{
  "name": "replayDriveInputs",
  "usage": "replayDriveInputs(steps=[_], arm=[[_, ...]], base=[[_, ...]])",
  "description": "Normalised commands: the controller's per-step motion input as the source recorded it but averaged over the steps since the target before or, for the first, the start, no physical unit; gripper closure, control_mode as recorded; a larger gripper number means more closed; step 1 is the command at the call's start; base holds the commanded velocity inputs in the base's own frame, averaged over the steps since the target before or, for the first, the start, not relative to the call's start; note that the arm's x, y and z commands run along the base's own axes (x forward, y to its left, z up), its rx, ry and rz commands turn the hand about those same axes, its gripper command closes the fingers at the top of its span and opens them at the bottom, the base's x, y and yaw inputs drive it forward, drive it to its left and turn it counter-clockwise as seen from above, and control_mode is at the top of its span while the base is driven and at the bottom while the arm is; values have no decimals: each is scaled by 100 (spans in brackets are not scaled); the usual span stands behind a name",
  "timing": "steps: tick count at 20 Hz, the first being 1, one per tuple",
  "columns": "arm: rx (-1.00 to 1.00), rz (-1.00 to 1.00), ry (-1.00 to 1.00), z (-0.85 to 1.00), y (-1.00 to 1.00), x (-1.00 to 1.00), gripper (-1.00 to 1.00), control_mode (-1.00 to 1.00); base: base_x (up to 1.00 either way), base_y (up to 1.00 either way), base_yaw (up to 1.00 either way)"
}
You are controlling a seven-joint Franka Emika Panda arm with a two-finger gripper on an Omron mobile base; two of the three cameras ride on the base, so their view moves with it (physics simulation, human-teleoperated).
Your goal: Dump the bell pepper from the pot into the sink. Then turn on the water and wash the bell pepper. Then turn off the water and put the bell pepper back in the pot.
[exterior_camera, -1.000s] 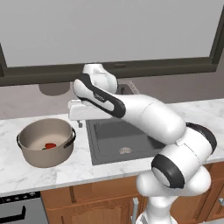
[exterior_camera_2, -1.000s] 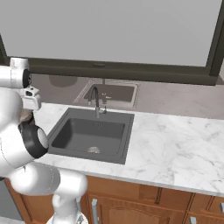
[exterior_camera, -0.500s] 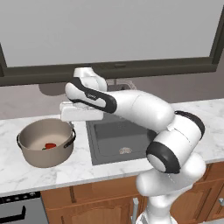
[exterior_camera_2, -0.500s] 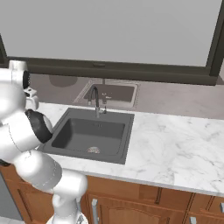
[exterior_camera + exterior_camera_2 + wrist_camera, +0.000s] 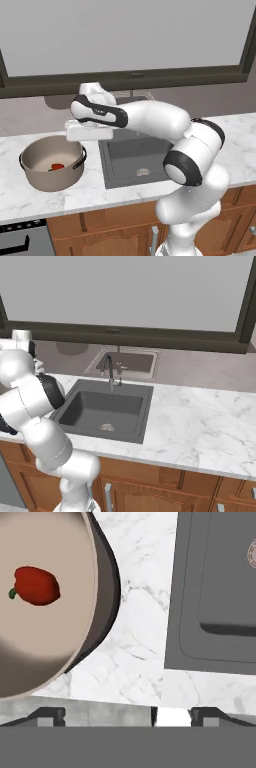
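The beige pot (image 5: 46,172) stands on the marble counter left of the dark grey sink (image 5: 120,162). A small red bell pepper (image 5: 57,167) lies on the pot's floor. My gripper (image 5: 89,140) hovers open just above the pot's right rim, over the strip of counter between pot and sink. In the hand view the bell pepper (image 5: 35,586) lies in the pot (image 5: 50,637) at upper left. The pot's dark handle (image 5: 109,577) curves beside it, and the sink (image 5: 215,592) is to the right. My gripper (image 5: 130,714) holds nothing between its wide-apart fingertips (image 5: 47,714).
A curved grey faucet (image 5: 109,370) stands behind the sink basin (image 5: 102,406), with the round drain (image 5: 106,427) at the basin's front. A paler reflection of the sink lies beyond it. An appliance front sits below the counter at lower left.
The arm has swung left, carrying the hand from over the sink's left edge to the pot's right rim. The gripper stayed open; pot and pepper have not moved.
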Motion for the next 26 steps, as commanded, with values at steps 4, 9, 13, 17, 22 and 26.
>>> replayDriveInputs(steps=[4, 9, 13, 17, 22, 26], arm=[[-2, -1, -5, -25, 8, 21, -100, -100], [-1, 0, -6, -23, 16, 18, -100, -100], [-1, 0, -8, -21, 15, 13, -100, -100], [-2, -2, -6, -25, 11, 11, -100, -100], [-2, -2, -5, -28, 5, 11, -100, -100], [-2, -2, -5, -24, 6, 16, -100, -100]], base=[[0, 0, 0], [0, 0, 0], [0, 0, 0], [0, 0, 0], [0, 0, 0], [0, 0, 0]])
